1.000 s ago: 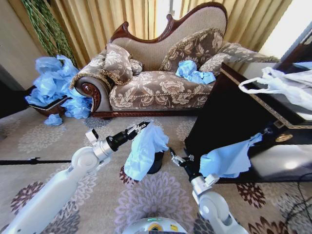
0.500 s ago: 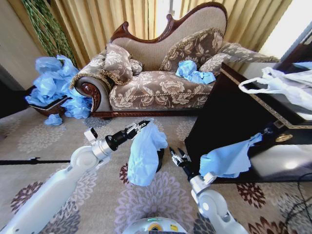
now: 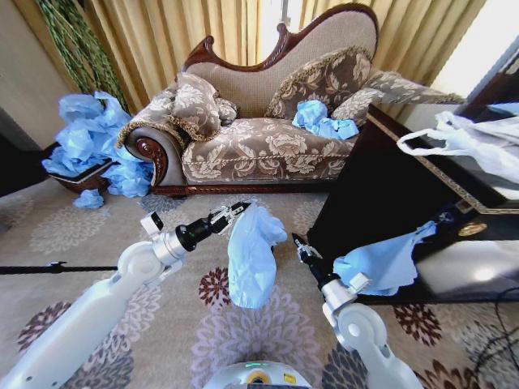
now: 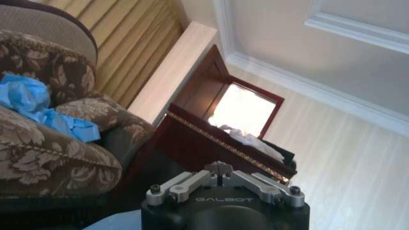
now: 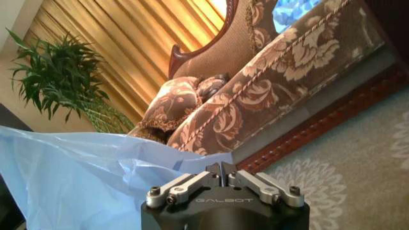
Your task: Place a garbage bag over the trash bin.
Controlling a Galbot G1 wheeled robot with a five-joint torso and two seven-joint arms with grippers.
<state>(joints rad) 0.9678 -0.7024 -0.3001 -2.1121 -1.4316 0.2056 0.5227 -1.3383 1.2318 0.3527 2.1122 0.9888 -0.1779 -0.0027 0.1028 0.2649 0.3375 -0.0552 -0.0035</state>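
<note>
A light blue garbage bag (image 3: 251,253) hangs crumpled from my left gripper (image 3: 237,209), which is shut on its top edge above the patterned carpet. The trash bin is hidden behind the hanging film. My right gripper (image 3: 300,241) is just to the right of the bag, a small gap away, with its fingers shut and nothing seen between them. In the right wrist view the bag (image 5: 76,182) spreads beyond the closed right gripper (image 5: 221,166). In the left wrist view the left gripper (image 4: 219,168) is closed, and a sliver of blue film (image 4: 118,221) shows beside it.
A dark glossy cabinet (image 3: 389,186) stands close on the right, with a white plastic bag (image 3: 470,142) on top and another blue bag (image 3: 377,263) hanging at its front. The sofa (image 3: 259,146) lies ahead. Crumpled blue bags (image 3: 93,146) are heaped at the left.
The hanging bag has swung right and now covers the black bin that showed before. My right gripper rose, moved slightly right and closed its fingers.
</note>
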